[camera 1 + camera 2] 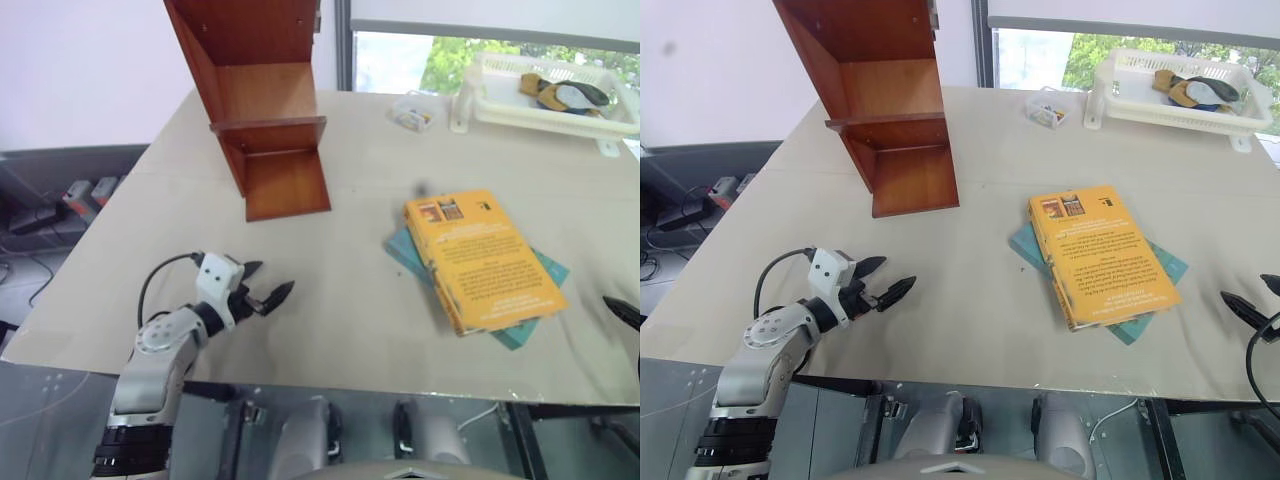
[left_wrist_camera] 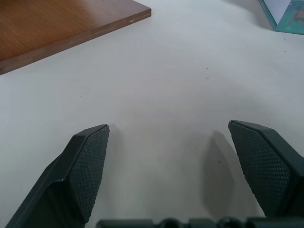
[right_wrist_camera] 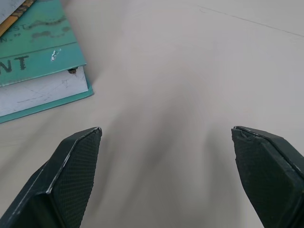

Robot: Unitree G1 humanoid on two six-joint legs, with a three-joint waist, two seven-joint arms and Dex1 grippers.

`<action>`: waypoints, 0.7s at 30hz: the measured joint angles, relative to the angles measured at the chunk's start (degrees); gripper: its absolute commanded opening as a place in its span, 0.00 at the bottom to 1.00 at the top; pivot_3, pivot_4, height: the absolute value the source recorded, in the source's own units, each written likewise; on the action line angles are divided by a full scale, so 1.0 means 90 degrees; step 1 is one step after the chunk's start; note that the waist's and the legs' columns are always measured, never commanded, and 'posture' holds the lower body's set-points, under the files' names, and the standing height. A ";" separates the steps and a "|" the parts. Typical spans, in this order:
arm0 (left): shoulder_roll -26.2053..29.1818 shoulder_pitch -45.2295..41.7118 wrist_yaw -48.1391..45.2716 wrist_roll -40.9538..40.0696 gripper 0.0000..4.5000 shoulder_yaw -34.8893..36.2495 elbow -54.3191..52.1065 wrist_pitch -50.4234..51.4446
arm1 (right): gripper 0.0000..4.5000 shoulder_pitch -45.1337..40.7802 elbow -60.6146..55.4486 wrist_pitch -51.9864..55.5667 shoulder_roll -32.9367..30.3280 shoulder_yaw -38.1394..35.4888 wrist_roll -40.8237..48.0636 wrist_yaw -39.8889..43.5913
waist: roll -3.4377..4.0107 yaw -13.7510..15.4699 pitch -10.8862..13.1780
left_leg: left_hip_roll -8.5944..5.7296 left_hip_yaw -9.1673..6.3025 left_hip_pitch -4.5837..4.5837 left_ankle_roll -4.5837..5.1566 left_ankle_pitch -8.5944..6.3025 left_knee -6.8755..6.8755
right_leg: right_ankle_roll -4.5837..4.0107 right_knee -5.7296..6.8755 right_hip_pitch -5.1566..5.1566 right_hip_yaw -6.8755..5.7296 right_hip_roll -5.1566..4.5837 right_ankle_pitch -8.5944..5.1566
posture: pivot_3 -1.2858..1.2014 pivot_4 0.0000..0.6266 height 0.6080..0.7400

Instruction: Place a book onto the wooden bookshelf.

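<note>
Head eyes overlook table [image 1: 330, 300]; wrist cams skim tabletop

Lab: test table [image 1: 330, 300], floor cables [image 1: 30, 215]

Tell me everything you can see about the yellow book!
The book is a thick orange-yellow paperback lying flat on the table, cover up, with lines of dark text and two small pictures near its far end. It rests slantwise on a thinner teal book, whose corners stick out beneath it. Its pale page edges show along the side facing the robot. Neither gripper touches it; it lies to the right of the bookshelf, apart from it.
</note>
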 measured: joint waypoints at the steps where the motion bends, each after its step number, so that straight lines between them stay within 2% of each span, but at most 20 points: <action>1: 0.0003 0.0018 -0.0002 -0.0011 0.99 0.0003 -0.0012 -0.0003 | 1.00 -0.0046 0.0050 -0.0017 0.0000 0.0002 -0.0007 0.0011 | 0.0000 0.0000 0.0000 | 0.0000 0.0000 0.0000 0.0000 0.0000 0.0000 | 0.0000 -0.0001 0.0000 0.0000 0.0000 0.0000 | 0.52 0.24 0.79; 8: -0.0072 0.0317 -0.0383 -0.1116 0.99 0.0260 -0.0576 0.0079 | 1.00 -0.0775 0.0621 -0.0291 0.0000 0.0238 -0.0241 -0.0032 | 0.0002 -0.0014 -0.0001 | 0.0001 0.0000 0.0000 0.0002 -0.0002 -0.0004 | -0.0001 -0.0005 -0.0001 -0.0001 -0.0002 0.0000 | 0.52 0.24 0.79; 21: 0.0146 0.0405 -0.0583 -0.1728 0.99 0.0378 -0.0714 0.0120 | 1.00 -0.1005 0.0933 -0.0498 0.0000 0.0314 -0.0335 -0.0078 | 0.0003 -0.0007 0.0000 | -0.0001 -0.0001 -0.0008 0.0004 -0.0004 -0.0012 | 0.0000 -0.0024 0.0001 -0.0010 -0.0003 0.0000 | 0.52 0.24 0.79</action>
